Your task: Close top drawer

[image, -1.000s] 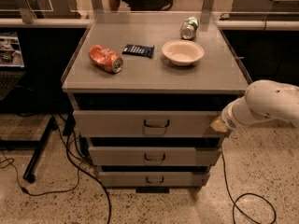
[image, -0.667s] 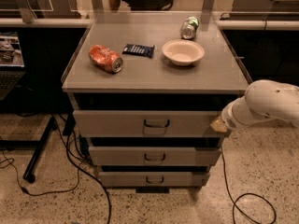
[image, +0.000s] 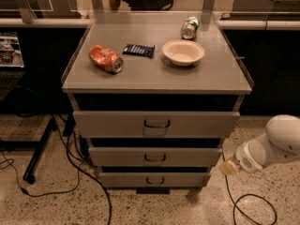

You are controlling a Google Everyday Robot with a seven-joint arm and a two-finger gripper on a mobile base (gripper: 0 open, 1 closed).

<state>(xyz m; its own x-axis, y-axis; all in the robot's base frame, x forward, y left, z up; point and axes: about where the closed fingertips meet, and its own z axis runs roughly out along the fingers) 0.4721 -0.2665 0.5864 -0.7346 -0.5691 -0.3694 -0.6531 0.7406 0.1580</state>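
Observation:
The top drawer (image: 157, 124) is the widest grey front of the cabinet, with a small dark wire handle (image: 157, 123) at its centre. A dark gap shows between it and the cabinet top. My gripper (image: 229, 168) is at the lower right, beside the right end of the middle drawer (image: 154, 156). It is below the top drawer's right corner and apart from it. The white arm (image: 276, 144) runs off to the right edge.
On the cabinet top (image: 154, 76) lie a crushed red can (image: 106, 58), a dark snack bar (image: 138, 50), a white bowl (image: 183, 52) and a green can (image: 189, 27). The bottom drawer (image: 154, 179) sits lowest. Cables (image: 70, 172) trail on the floor at left and lower right.
My gripper has moved down and to the right, away from the top drawer's right end, and now sits level with the middle drawer. The drawer front looks unmoved.

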